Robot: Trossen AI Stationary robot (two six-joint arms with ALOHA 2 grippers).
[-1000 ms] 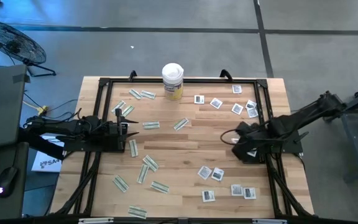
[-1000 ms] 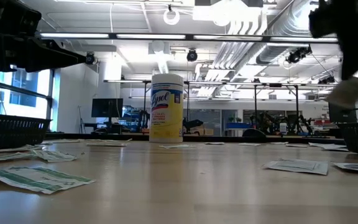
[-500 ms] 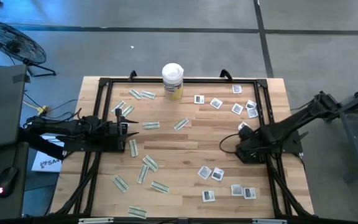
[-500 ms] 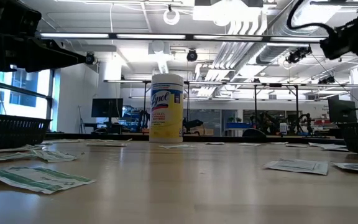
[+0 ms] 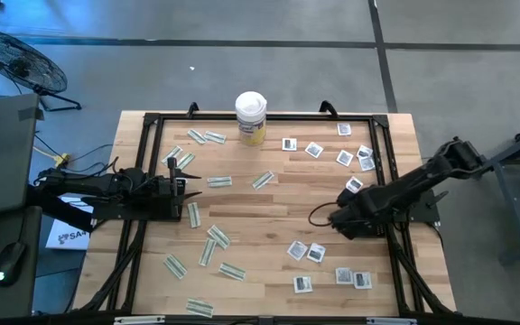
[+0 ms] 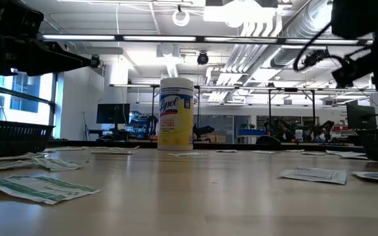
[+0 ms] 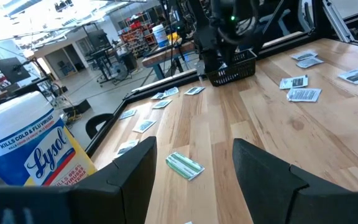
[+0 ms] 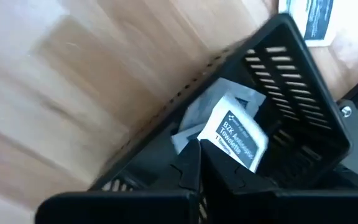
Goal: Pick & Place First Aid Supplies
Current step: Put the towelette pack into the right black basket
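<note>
Print on the packets [image 5: 299, 250] across the desk [image 5: 269, 203] is too small to read in the high view. The low view cuts off the right arm [image 6: 366, 39] at its top and right edges. In the right wrist view, the basket [image 8: 291, 81] runs past the frame edge, its lower packets half covered.

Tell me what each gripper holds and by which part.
The left gripper, open, holds nothing. The right gripper is shut over the black mesh basket; a white towelette packet meets its tips, but a hold cannot be told.
</note>
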